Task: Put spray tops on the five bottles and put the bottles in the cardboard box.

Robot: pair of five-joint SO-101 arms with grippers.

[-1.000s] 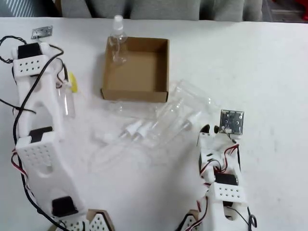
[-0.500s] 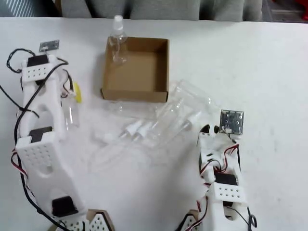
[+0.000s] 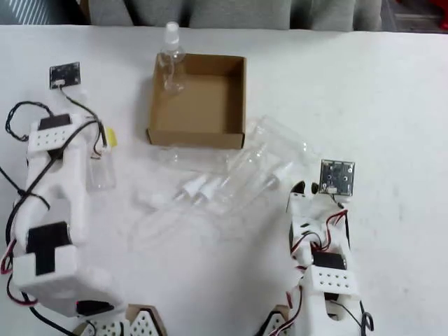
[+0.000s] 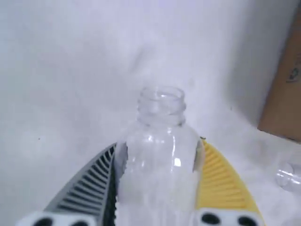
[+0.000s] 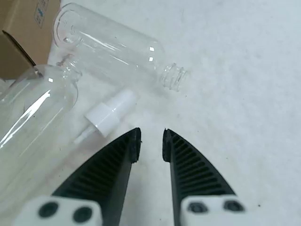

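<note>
Clear plastic bottle (image 4: pixel 161 117), uncapped: I'm clamping it in the left tool (image 4: pixel 159 155) beside the cardboard box (image 3: pixel 196 136). The right tool (image 5: pixel 150 136) is sitting slightly parted near a spray top (image 5: pixel 106 113). One capped bottle (image 3: pixel 171 59) is standing at the box's far corner; the rest are lying uncapped.

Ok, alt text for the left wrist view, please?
The left hand grips a clear bottle with no spray top, between one grey and one yellow finger, its open threaded neck pointing away from the camera. Around it are the white table, a side of the cardboard box and the mouth of a second bottle.
</note>
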